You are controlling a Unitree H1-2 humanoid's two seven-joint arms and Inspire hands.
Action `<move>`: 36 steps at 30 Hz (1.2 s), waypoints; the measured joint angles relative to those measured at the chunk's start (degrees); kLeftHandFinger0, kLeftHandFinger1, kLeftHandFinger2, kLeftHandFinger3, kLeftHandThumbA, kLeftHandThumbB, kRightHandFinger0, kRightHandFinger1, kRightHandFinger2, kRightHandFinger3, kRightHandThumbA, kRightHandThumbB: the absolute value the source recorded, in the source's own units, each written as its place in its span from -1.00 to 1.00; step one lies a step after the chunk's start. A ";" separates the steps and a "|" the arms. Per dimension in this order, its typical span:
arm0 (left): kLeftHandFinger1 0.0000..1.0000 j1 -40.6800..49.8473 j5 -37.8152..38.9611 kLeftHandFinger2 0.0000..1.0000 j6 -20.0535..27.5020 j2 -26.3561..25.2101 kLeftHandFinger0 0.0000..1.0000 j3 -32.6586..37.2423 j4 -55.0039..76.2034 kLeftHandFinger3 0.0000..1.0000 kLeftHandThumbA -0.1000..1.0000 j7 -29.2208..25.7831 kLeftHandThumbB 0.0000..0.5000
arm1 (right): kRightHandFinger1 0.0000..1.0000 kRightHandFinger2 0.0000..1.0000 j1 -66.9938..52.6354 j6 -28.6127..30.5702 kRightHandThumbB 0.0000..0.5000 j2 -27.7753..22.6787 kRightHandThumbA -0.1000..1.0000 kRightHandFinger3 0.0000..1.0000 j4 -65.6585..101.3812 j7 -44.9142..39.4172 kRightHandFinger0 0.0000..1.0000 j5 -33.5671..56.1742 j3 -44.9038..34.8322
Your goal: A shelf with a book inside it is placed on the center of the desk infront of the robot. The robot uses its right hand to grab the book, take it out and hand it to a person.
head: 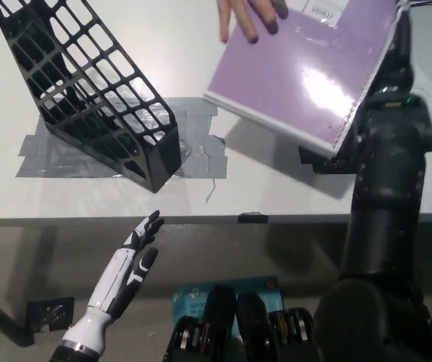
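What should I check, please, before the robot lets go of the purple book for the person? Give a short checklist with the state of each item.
1. Book out of the black shelf: ok.
2. Person's hand touching the book's far edge: ok.
3. Person's grasp firm: cannot tell, only fingers show on top.
4. Right hand holding the book: cannot tell, fingers hidden at its spiral edge.
5. Left hand clear, resting open below the desk edge: ok.
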State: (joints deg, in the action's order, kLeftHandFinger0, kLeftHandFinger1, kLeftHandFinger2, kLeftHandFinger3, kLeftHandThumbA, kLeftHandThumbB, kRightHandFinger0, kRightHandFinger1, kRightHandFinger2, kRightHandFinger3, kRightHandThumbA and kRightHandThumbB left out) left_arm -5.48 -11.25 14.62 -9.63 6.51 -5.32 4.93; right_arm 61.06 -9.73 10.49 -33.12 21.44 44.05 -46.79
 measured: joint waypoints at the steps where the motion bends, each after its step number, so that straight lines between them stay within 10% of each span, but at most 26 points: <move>1: 1.00 0.01 -0.01 1.00 0.00 0.00 1.00 -0.03 0.03 1.00 1.00 0.00 0.12 | -0.74 0.14 -0.27 0.45 -0.97 -0.02 -1.00 1.00 -1.21 0.01 -1.00 0.36 -0.23; 4: 1.00 0.02 -0.03 1.00 0.00 0.00 1.00 -0.07 0.04 1.00 1.00 0.00 0.14 | -0.72 0.12 -0.54 1.70 -0.85 -0.21 -1.00 1.00 -3.75 -0.18 -1.00 0.71 -0.32; 5: 1.00 0.02 -0.03 1.00 0.00 0.00 1.00 -0.08 0.04 1.00 1.00 0.00 0.14 | 0.68 1.00 -0.58 1.98 -0.27 -0.32 -0.48 1.00 -4.37 -0.36 0.18 0.71 -0.19; 7: 1.00 0.02 -0.02 1.00 0.00 0.00 1.00 -0.11 0.04 1.00 1.00 0.00 0.13 | 1.00 1.00 -0.76 2.54 -0.09 -0.76 -0.30 1.00 -5.76 -0.97 1.00 0.67 0.86; 9: 1.00 0.02 -0.02 1.00 0.00 0.00 1.00 -0.12 0.03 1.00 1.00 0.00 0.13 | 1.00 1.00 -1.50 2.49 0.46 -1.18 0.00 1.00 -6.03 -2.88 1.00 0.68 2.79; 13: 1.00 0.03 -0.04 1.00 -0.01 0.00 1.00 -0.12 0.01 1.00 1.00 0.00 0.16 | 1.00 1.00 -3.40 1.99 0.89 -1.40 0.13 1.00 -6.02 -6.41 1.00 0.67 5.97; 36: 1.00 -0.50 -0.06 1.00 -0.16 0.00 1.00 -0.28 -0.02 1.00 1.00 0.00 0.17 | 1.00 1.00 -14.37 1.27 0.76 -9.08 0.87 1.00 17.28 -20.84 1.00 -3.98 26.39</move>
State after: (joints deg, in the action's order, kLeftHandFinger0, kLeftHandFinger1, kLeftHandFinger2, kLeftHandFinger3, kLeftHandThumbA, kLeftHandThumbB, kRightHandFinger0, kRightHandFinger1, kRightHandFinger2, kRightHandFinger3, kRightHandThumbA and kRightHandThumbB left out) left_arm -5.97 -11.31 14.45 -9.63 6.23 -5.33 4.93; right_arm 46.70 -8.46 1.41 -15.84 0.61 40.08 -20.39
